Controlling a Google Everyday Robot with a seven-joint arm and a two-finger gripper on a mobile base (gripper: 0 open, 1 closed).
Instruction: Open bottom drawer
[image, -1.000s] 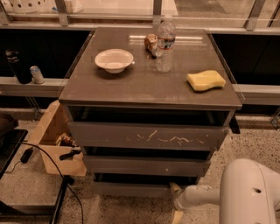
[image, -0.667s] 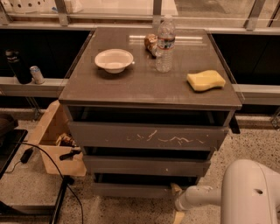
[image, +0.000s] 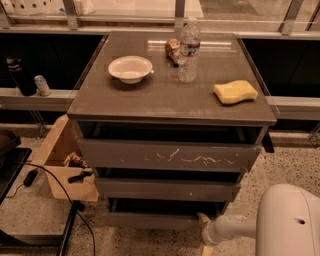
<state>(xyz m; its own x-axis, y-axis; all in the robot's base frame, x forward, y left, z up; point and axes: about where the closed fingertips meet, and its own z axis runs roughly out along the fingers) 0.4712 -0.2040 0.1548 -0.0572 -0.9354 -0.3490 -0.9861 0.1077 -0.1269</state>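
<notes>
The bottom drawer (image: 150, 220) is the lowest, slimmest grey front of the cabinet, plain and unmarked, with a dark gap above it. Above it are the middle front (image: 165, 190) with a small white speck and the taller top front (image: 170, 156) with white scratches. My gripper (image: 204, 233) is at the bottom drawer's right end, close to the floor, on a white arm (image: 227, 229) coming in from the lower right. Its tan fingers (image: 202, 218) stand apart, the upper one at the front's right corner. Whether it touches the front I cannot tell.
On the cabinet top (image: 165, 102) are a white bowl (image: 131, 69), a water bottle (image: 189, 50), a small brown object (image: 172, 49) and a yellow sponge (image: 235, 91). A cardboard box (image: 62, 162) and a black cable (image: 55, 185) lie on the floor at left.
Almost nothing differs. My gripper stays at the bottom drawer's right end and the drawer's front has moved out a little.
</notes>
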